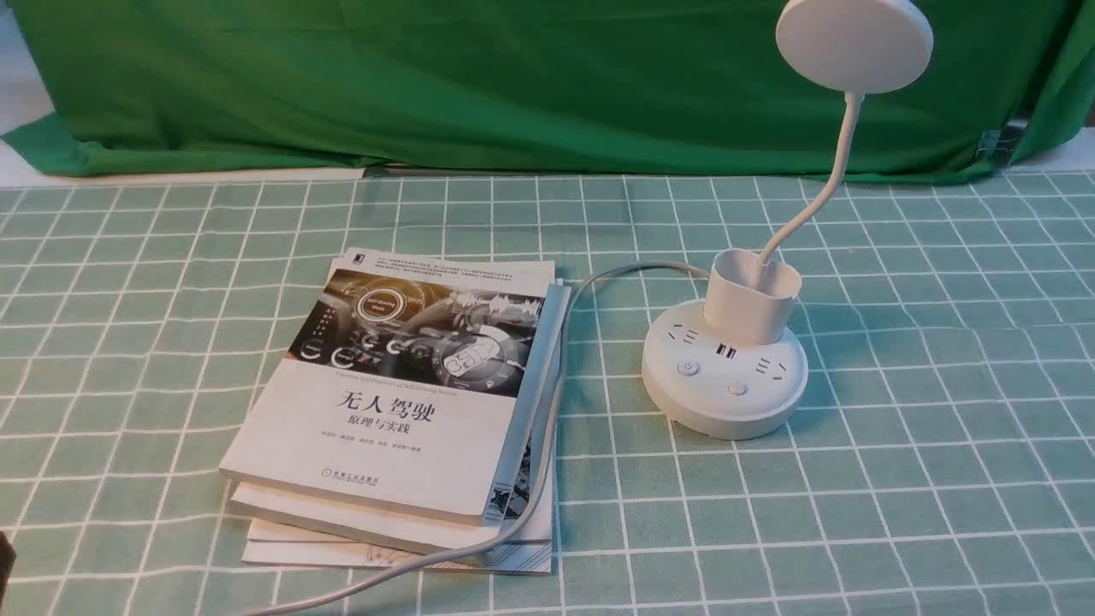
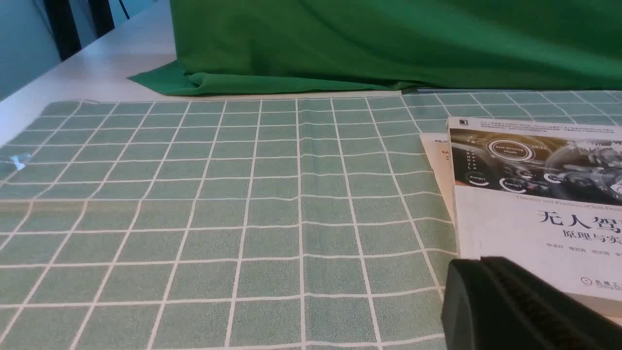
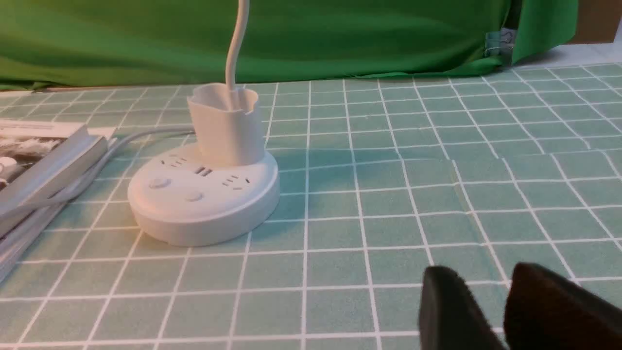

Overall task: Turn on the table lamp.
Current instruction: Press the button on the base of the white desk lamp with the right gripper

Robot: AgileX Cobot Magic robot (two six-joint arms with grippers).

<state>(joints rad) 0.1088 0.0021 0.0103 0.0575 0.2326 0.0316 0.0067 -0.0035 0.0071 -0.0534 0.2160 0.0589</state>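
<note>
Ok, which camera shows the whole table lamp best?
The front view: it alone shows the table lamp whole, from disc head down to base. The right wrist view shows only the base, holder and lower neck. The left wrist view shows none of it.

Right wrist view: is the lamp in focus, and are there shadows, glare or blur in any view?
Right wrist view: table lamp fairly sharp, soft shadow on the cloth beside it; right gripper a dark blur. Left wrist view: left gripper blurred too, book readable. Front view: even light, no glare.
</note>
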